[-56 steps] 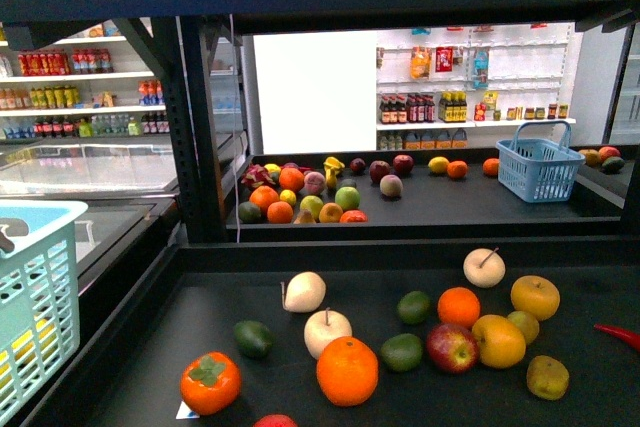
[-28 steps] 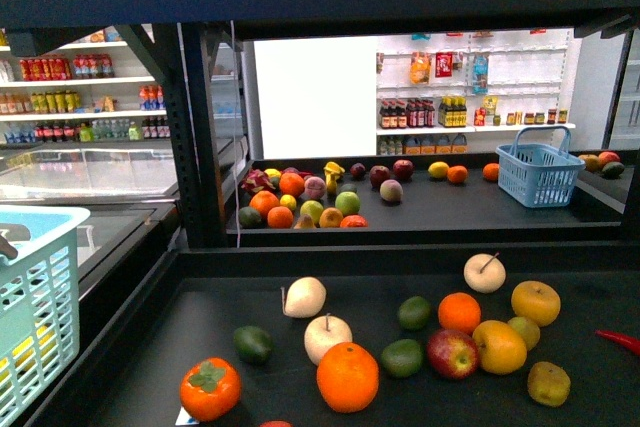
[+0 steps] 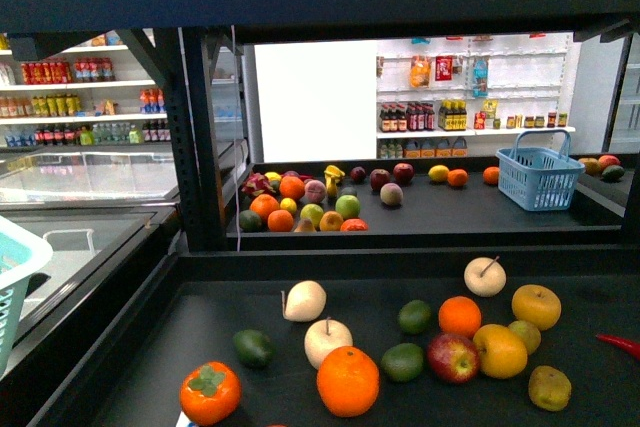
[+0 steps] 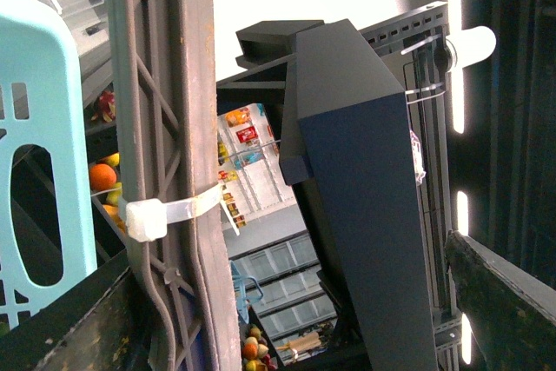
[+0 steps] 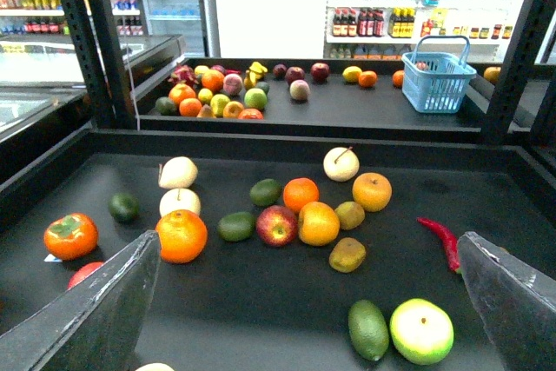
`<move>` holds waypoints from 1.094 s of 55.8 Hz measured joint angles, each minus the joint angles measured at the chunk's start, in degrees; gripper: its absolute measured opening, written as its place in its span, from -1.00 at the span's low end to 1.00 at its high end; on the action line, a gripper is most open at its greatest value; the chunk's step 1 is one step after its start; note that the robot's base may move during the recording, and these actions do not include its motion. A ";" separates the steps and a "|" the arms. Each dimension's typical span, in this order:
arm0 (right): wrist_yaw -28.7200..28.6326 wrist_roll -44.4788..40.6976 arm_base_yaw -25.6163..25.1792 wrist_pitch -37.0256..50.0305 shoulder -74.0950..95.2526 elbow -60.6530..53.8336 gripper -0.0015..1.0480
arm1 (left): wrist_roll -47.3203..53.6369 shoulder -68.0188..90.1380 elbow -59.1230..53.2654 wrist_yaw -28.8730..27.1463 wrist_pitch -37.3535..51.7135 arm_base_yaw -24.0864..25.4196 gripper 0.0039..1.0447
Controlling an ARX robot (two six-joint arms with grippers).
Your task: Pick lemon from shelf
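We locate the lemon [image 3: 438, 173] on the far deck of the shelf [image 3: 470, 211], just left of an orange [image 3: 457, 178], with a blue basket [image 3: 540, 179] further right. The right end effector [image 5: 308, 245] and the left end effector [image 4: 278, 301] both show fingers set apart.

— What sort of place is this?
— A grocery shop: loose fruit [image 3: 348, 381] on a black shelf [image 3: 300, 247], white shelves of bottles [image 3: 70, 97], a blue shopping basket [image 3: 540, 175].
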 joint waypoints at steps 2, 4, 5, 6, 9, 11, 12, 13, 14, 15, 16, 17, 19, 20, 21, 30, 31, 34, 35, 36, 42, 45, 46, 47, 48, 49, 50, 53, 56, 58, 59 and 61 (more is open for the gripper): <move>0.00 0.02 0.00 0.00 0.00 0.00 0.95 | 0.24 -0.28 -0.33 0.00 -0.07 0.02 0.86; 0.00 0.02 0.00 0.00 0.00 0.00 0.95 | 0.55 -0.48 -0.57 0.00 -0.13 0.02 0.86; 0.00 0.00 0.00 0.00 0.00 0.00 0.95 | 0.77 -0.57 -0.66 0.00 -0.28 0.02 0.86; -0.02 0.00 0.00 0.00 0.00 0.00 0.95 | 0.85 -0.61 -0.72 0.00 -0.37 0.02 0.86; 0.00 0.00 0.00 0.00 0.00 0.00 0.95 | 1.16 -0.74 -0.90 0.00 -0.46 0.00 0.86; 0.00 0.00 0.00 0.00 0.00 0.00 0.95 | 1.46 -0.79 -1.01 0.00 -0.46 0.00 0.86; 0.00 0.00 0.00 0.00 0.00 0.00 0.95 | 1.75 -0.79 -1.05 -0.02 -0.46 -0.04 0.86; 0.00 0.00 0.00 0.00 0.00 0.00 0.95 | 1.92 -0.79 -1.09 -0.02 -0.46 -0.09 0.86; 0.00 0.00 0.00 0.00 0.00 0.00 0.95 | 2.19 -0.79 -1.14 -0.02 -0.46 -0.13 0.86; 0.00 0.00 0.00 0.00 0.00 0.00 0.95 | 2.38 -0.79 -1.18 -0.02 -0.46 -0.17 0.86; 0.00 0.00 0.00 0.00 0.00 0.00 0.95 | 2.58 -0.79 -1.22 -0.02 -0.46 -0.20 0.86; 0.00 0.00 0.00 0.00 0.00 0.00 0.95 | 2.78 -0.79 -1.27 -0.04 -0.46 -0.24 0.86; 0.00 0.00 0.00 0.00 0.00 0.00 0.95 | 2.99 -0.77 -1.31 -0.09 -0.44 -0.28 0.86; 0.00 0.02 0.00 0.00 0.00 0.00 0.95 | 3.10 -0.70 -1.33 -0.22 -0.37 -0.28 0.86; 0.00 0.00 0.00 0.00 0.00 0.00 0.95 | 3.15 -0.55 -1.33 -0.31 -0.17 -0.31 0.86; 0.00 0.00 0.00 0.00 0.00 0.00 0.95 | 3.17 4.35 -1.20 -2.21 2.32 -0.31 0.86; 0.00 0.00 0.00 0.00 0.00 0.00 0.95 | 3.19 5.27 -1.07 -2.51 2.38 -0.28 0.86; 0.00 0.00 0.00 0.00 0.00 0.00 0.95 | 3.17 8.15 -0.42 -3.41 2.38 -0.09 0.86; 0.00 0.02 0.00 0.00 0.00 0.00 0.95 | 3.15 9.03 -0.22 -3.78 2.38 0.04 0.86; 0.00 0.02 0.00 0.00 0.00 0.00 0.95 | 3.15 9.81 -0.09 -4.04 2.38 0.15 0.86; 0.00 0.00 0.00 0.00 0.00 0.00 0.95 | 3.06 12.70 0.09 -3.82 4.02 1.22 0.86; 0.00 0.02 0.00 0.00 0.00 0.00 0.95 | 3.04 12.70 0.11 -3.08 4.50 1.49 0.86; 0.00 0.00 0.00 0.00 0.00 0.00 0.95 | 3.04 12.70 0.11 -2.89 4.63 1.60 0.86; 0.00 0.00 0.00 0.00 0.00 0.00 0.95 | 2.97 12.70 0.11 -2.73 4.72 1.62 0.86; 0.00 0.02 0.00 0.00 0.00 0.00 0.95 | 2.97 12.68 0.11 -2.58 4.79 1.66 0.86; 0.00 0.00 0.00 0.00 0.00 0.00 0.95 | 2.97 12.66 0.11 -2.49 4.81 1.68 0.86; 0.00 0.02 0.00 0.00 0.00 0.00 0.95 | 2.95 12.61 0.11 -2.36 4.81 1.73 0.86; 0.00 0.00 0.00 0.00 0.00 0.00 0.95 | 2.95 12.28 0.09 -1.97 4.81 2.08 0.86; 0.00 0.00 0.00 0.00 0.00 0.00 0.95 | 2.86 11.74 0.07 -1.62 4.81 2.58 0.86; 0.00 0.00 0.00 0.00 0.00 0.00 0.95 | 2.69 11.02 0.04 -1.44 4.81 3.04 0.86; 0.00 0.02 0.00 0.00 0.00 0.00 0.95 | 2.62 10.60 -0.02 -1.36 4.81 3.28 0.86; -0.02 0.02 0.00 0.00 0.00 0.00 0.95 | 2.49 9.66 -0.17 -1.03 4.81 3.65 0.86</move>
